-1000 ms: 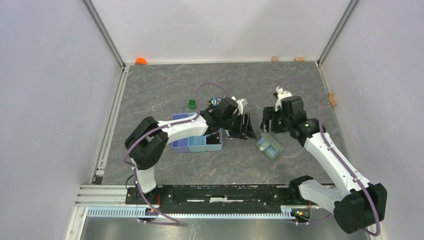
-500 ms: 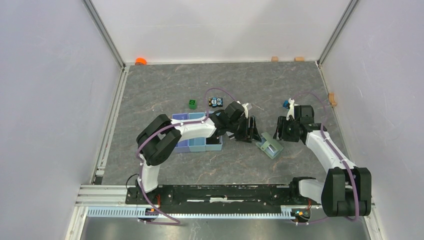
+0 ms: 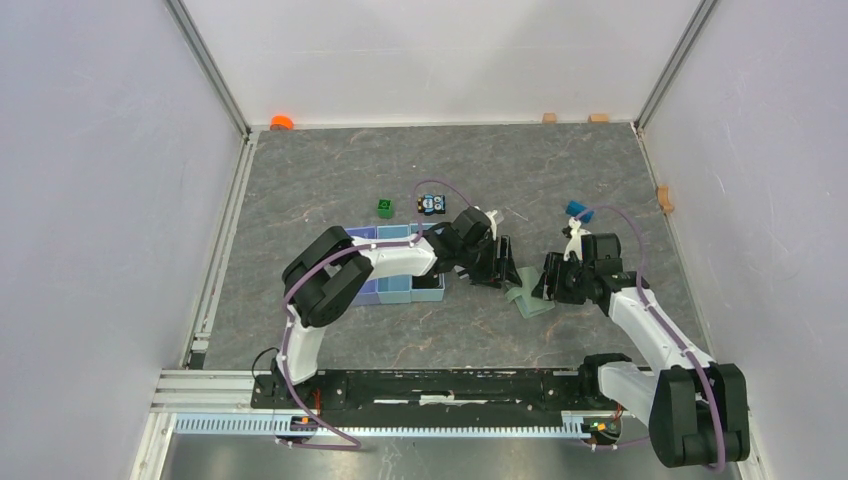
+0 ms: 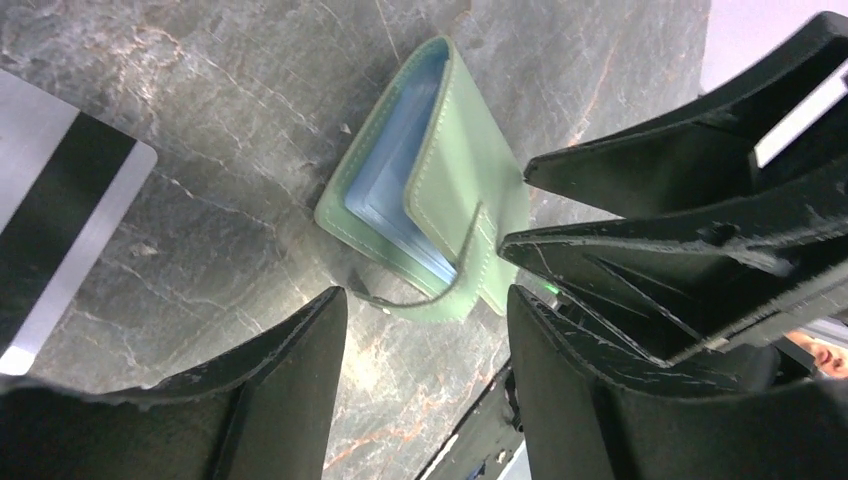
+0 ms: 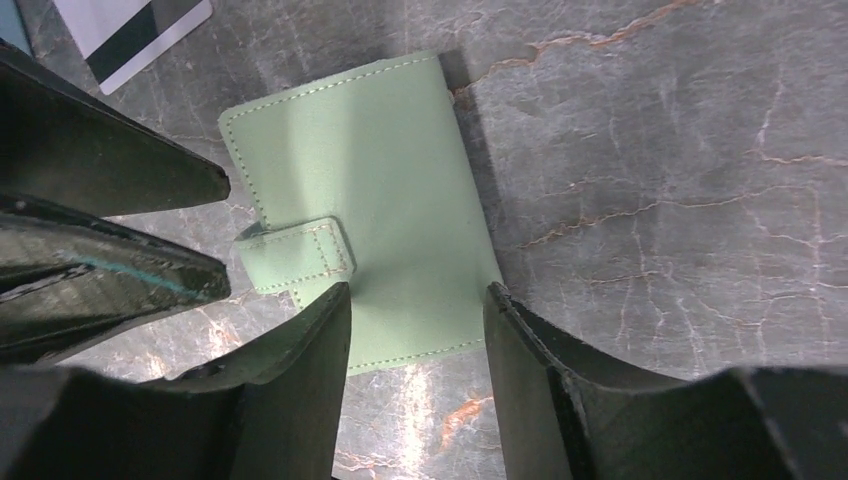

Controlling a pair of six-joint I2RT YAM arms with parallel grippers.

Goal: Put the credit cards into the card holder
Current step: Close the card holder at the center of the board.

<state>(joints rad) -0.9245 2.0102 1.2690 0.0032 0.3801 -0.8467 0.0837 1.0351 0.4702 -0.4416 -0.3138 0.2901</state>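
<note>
The sage-green card holder point(image 3: 527, 298) lies on the grey stone table between my two grippers. In the left wrist view the card holder point(image 4: 430, 215) gapes slightly, its pale blue inside showing and its snap tab loose. My left gripper point(image 4: 425, 295) is open at the holder's edge, which shows between the fingers. The right gripper point(image 5: 418, 292) is open low over the card holder point(image 5: 360, 190), its fingertips above the cover's near edge. One credit card point(image 4: 60, 210), whitish with a dark stripe, lies flat on the table beside the holder and also shows in the right wrist view point(image 5: 135, 30).
A light blue tray point(image 3: 400, 287) sits under the left forearm. Behind it lie a green cube point(image 3: 385, 207) and a small toy car point(image 3: 432, 204). A blue object point(image 3: 576, 209) rests behind the right gripper. White walls enclose the table on three sides.
The right gripper has dropped and drawn in over the card holder, with its jaws narrower than before. The left gripper has dropped, closer to the holder.
</note>
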